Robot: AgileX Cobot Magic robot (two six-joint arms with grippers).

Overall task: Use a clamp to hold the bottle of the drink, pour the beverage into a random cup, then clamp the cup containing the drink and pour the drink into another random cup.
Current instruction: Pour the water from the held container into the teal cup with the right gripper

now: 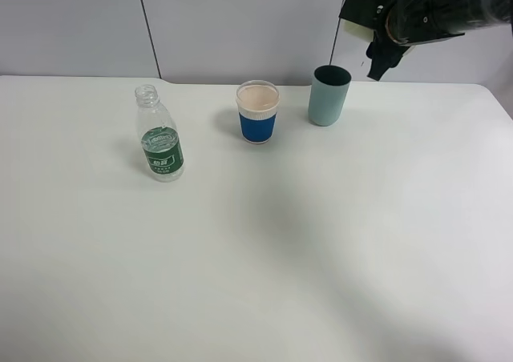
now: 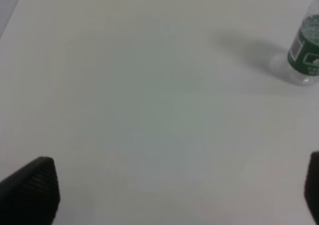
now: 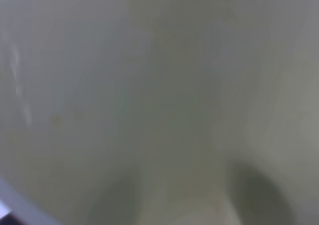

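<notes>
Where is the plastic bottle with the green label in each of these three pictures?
Exterior high: the bottle stands upright left of centre, left of the blue-banded cup.
Left wrist: only the bottle's labelled lower part shows, cut off at the picture's edge.
Right wrist: not in it; just a pale blur.
Shared landmark: its green label, and the white table.

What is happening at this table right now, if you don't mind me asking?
Nothing is being held at the moment. The uncapped bottle stands upright on the table, with the blue cup and the teal cup further right, all apart. The right gripper is shut and hangs in the air near the teal cup, touching nothing. The left gripper is open over the table, some way from the bottle.
</notes>
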